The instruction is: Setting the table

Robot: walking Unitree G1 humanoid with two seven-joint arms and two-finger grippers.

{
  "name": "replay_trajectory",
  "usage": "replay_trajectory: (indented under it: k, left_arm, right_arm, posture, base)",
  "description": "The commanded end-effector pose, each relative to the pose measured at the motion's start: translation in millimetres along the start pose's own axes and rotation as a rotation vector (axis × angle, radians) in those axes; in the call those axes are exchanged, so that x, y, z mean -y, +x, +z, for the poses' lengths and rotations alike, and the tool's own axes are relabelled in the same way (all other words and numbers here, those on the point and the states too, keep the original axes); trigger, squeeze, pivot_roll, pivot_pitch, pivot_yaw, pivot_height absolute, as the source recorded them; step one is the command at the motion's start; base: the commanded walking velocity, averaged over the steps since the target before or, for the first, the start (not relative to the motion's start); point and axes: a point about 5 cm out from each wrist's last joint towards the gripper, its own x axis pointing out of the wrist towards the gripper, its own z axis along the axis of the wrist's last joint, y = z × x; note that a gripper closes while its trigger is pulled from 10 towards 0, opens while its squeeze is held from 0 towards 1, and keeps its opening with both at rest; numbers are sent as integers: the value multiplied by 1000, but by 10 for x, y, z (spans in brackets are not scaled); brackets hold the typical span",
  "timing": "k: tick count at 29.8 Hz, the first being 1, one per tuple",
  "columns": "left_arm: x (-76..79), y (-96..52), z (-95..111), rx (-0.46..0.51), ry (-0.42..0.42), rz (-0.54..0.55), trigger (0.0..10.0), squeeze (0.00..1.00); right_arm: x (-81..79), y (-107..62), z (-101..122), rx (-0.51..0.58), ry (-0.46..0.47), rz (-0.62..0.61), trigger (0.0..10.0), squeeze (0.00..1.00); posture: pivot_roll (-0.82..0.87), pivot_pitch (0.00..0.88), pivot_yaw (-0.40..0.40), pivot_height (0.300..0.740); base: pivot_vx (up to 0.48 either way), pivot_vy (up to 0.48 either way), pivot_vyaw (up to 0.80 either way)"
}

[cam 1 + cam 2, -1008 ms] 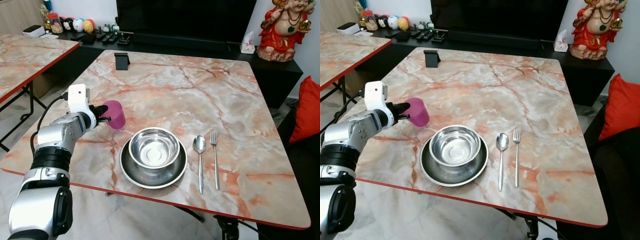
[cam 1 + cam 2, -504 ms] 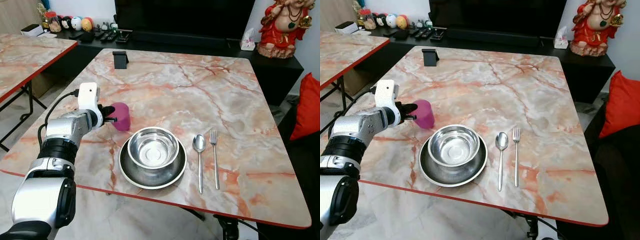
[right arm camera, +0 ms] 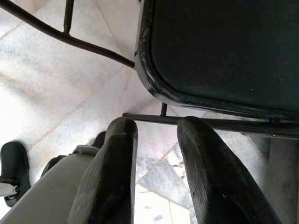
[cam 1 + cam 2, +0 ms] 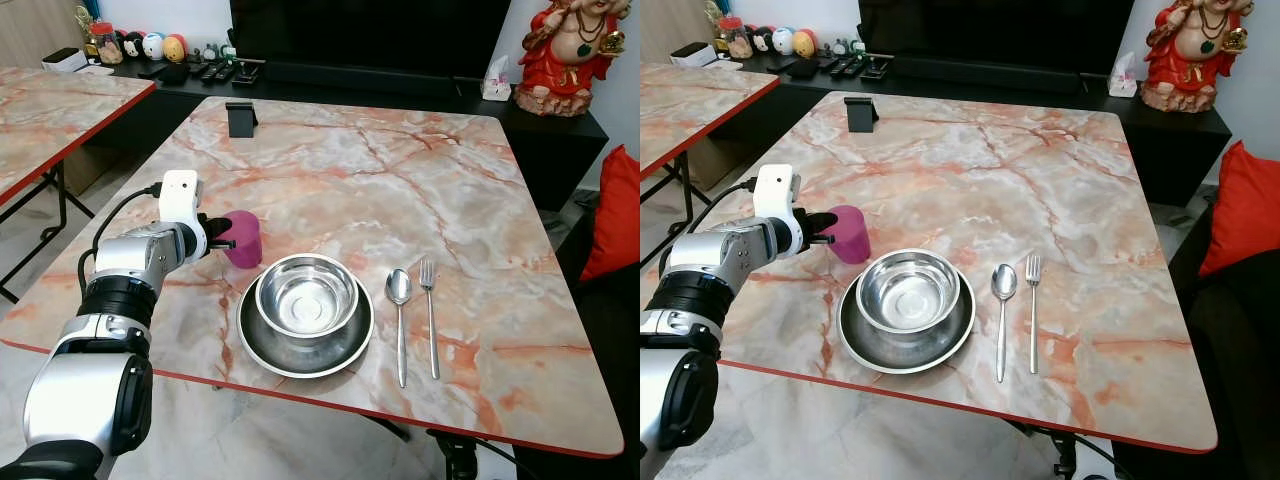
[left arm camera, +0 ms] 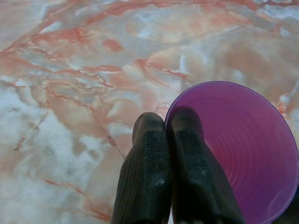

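A purple cup [image 4: 243,238] stands upright on the marble table [image 4: 400,190], just left of the steel bowl [image 4: 307,297]. The bowl sits in a steel plate [image 4: 306,352] near the front edge. My left gripper [image 4: 215,242] is shut on the purple cup's rim [image 5: 243,154], one finger [image 5: 187,140] inside and the other outside. A spoon [image 4: 400,300] and a fork [image 4: 430,300] lie side by side right of the plate. My right gripper [image 3: 156,128] hangs idle and open, low beside a black chair seat [image 3: 219,51].
A black phone stand [image 4: 241,120] sits at the table's far left corner. A second marble table [image 4: 50,110] stands to the left. Behind are a dark TV cabinet with remotes [image 4: 225,72] and a red statue [image 4: 575,55]. A red cushion [image 4: 615,215] lies at the right.
My left gripper has carried the purple cup right and down towards the plate. The cup, tilted a second ago, now stands upright beside the bowl.
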Motion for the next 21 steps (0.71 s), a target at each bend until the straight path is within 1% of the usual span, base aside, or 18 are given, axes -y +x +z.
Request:
replay_trajectory:
  k: [1,21]
  left_arm:
    - [32,8,38,-15,15,-10,10000,0]
    - [61,16,29,-17,23,-31,10000,0]
  right_arm:
    - [-15,7,37,6,-1,2,10000,0]
    - [-13,6,28,0,-5,0,10000,0]
  posture:
    - [72,0,-12,707]
    - [70,0,-11,707]
  base:
    - [0,0,0]
    - [0,0,0]
